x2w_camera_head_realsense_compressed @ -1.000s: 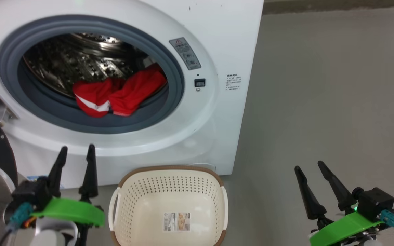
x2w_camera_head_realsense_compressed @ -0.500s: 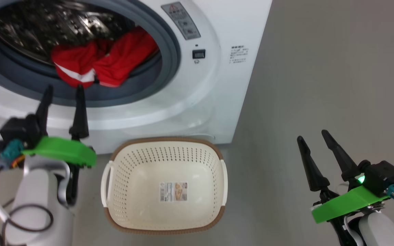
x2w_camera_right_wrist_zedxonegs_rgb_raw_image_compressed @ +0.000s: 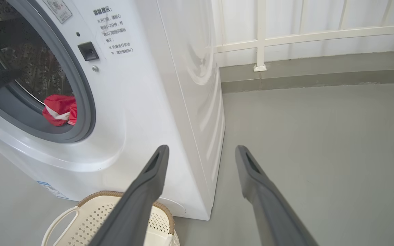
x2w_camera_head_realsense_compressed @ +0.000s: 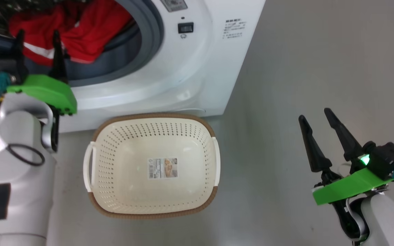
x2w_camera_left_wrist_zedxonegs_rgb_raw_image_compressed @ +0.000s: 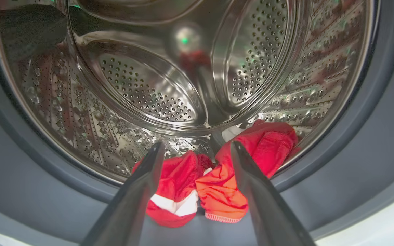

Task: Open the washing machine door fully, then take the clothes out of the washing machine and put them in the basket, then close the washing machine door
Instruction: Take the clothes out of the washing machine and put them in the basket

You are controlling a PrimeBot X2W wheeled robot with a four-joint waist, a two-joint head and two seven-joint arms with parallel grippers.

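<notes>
The white washing machine point(x2w_camera_head_realsense_compressed: 204, 65) fills the upper left of the head view, its drum mouth uncovered; the washing machine door is out of view. Red clothes point(x2w_camera_head_realsense_compressed: 77, 29) with a white stripe lie at the drum's front lip, on the grey rubber ring point(x2w_camera_head_realsense_compressed: 142, 44). My left gripper point(x2w_camera_head_realsense_compressed: 38, 34) is open at the drum mouth, its tips just short of the clothes point(x2w_camera_left_wrist_zedxonegs_rgb_raw_image_compressed: 183, 184), with nothing between them. The cream basket point(x2w_camera_head_realsense_compressed: 152, 205) sits empty on the floor before the machine. My right gripper point(x2w_camera_head_realsense_compressed: 315, 114) hangs open over bare floor at the right, and stands open too in its wrist view point(x2w_camera_right_wrist_zedxonegs_rgb_raw_image_compressed: 200, 148).
Grey floor point(x2w_camera_head_realsense_compressed: 320, 68) stretches to the right of the machine. In the right wrist view a white railing point(x2w_camera_right_wrist_zedxonegs_rgb_raw_image_compressed: 262, 37) and a low kerb run along the back. My pale left forearm point(x2w_camera_head_realsense_compressed: 15, 171) stands left of the basket.
The head camera has tilted down, so machine and basket sit differently in the picture. My left gripper has moved forward and slightly down to the drum mouth, toward the clothes. Both grippers stay open.
</notes>
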